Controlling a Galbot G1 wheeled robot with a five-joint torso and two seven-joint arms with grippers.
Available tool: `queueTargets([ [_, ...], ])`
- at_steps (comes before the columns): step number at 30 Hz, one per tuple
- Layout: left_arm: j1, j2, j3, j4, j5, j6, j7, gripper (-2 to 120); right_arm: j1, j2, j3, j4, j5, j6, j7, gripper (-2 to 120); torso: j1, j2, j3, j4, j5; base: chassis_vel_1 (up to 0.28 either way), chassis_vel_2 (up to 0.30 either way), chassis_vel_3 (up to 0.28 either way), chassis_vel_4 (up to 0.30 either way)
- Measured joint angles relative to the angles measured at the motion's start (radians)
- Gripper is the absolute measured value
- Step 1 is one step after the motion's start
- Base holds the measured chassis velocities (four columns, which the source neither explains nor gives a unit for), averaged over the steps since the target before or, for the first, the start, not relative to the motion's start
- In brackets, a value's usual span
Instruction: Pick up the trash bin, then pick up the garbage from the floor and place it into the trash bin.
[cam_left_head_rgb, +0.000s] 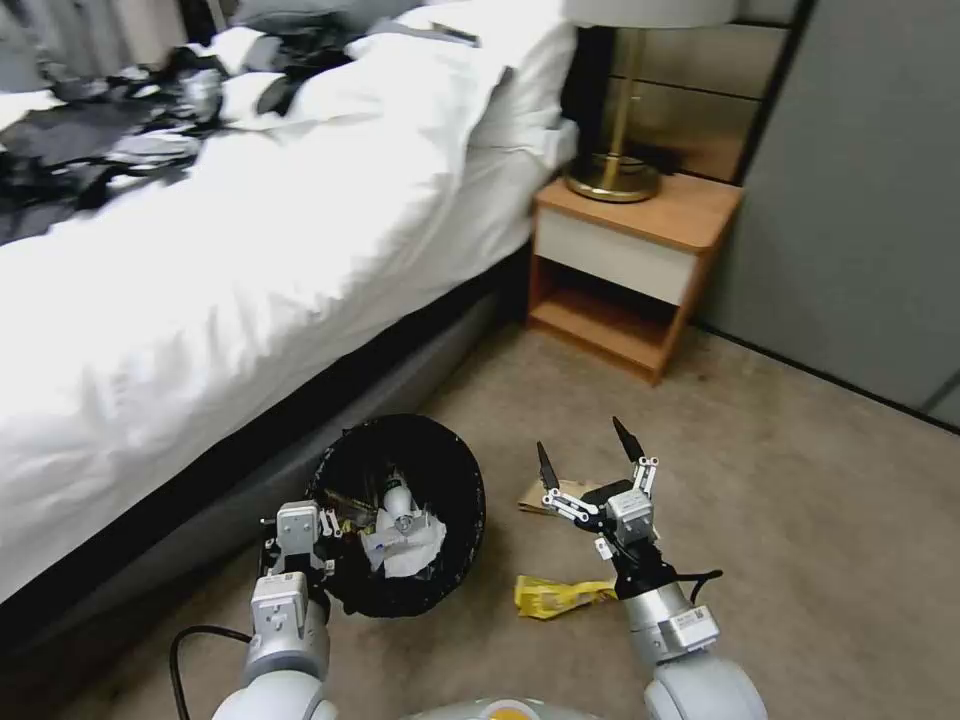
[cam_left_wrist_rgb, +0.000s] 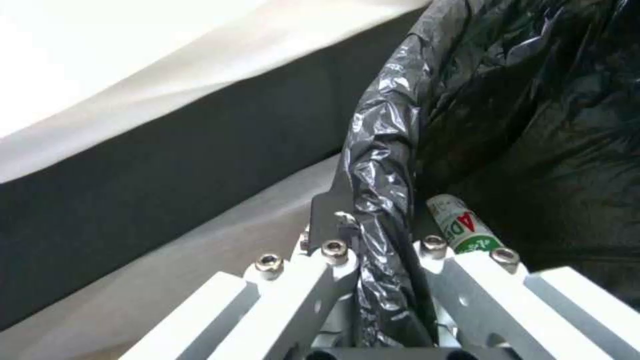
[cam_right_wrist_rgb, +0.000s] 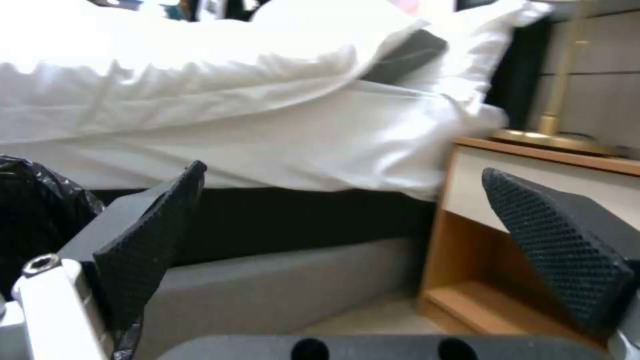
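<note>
Trash bin (cam_left_head_rgb: 440, 470): held up off the floor beside the bed (cam_left_head_rgb: 200, 300), black liner over its rim, tissues and a small bottle (cam_left_head_rgb: 398, 500) already lying inside.
Left hand (cam_left_head_rgb: 297, 545): I've got it clamped on the trash bin's near rim; the left wrist view shows one finger outside and one inside the bunched liner (cam_left_wrist_rgb: 380, 200). My call: keep that pinch firm and the bin level, since crinkly plastic could slip.
Yellow wrapper (cam_left_head_rgb: 560, 595): flat on the carpet, just beside the bin, close under my right forearm.
Brown paper (cam_left_head_rgb: 545, 497): lying on the floor just under the right hand, partly hidden by it.
Right hand (cam_left_head_rgb: 590, 465): fingers spread wide apart, nothing between them, raised above the litter and pointing toward the nightstand (cam_left_head_rgb: 640, 260).
Step in hand: I read it as fetching the next piece of garbage.
How I'd do it well: tip the right wrist downward, come in from straight above, press the pads to the carpet on either side of thin litter, and close slowly so it bunches rather than slides away.
</note>
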Motion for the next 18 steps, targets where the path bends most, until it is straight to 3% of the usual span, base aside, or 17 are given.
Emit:
queueTargets([
  [11,-0.002,-0.001,0.003,0.007,0.003,-0.002,0.0,1,0.003,-0.018,0.027,-0.011,0.004,0.003,-0.037,100,0.0,0.0,0.0,-0.0002,0.0,0.03,0.032,0.039,0.032],
  [18,0.001,0.0,0.003,0.007,0.005,-0.003,0.001,1,0.007,-0.083,0.091,-0.065,0.088,0.015,-0.226,100,0.0,0.0,0.0,-0.0002,0.0001,0.0,0.0,0.0,0.0],
])
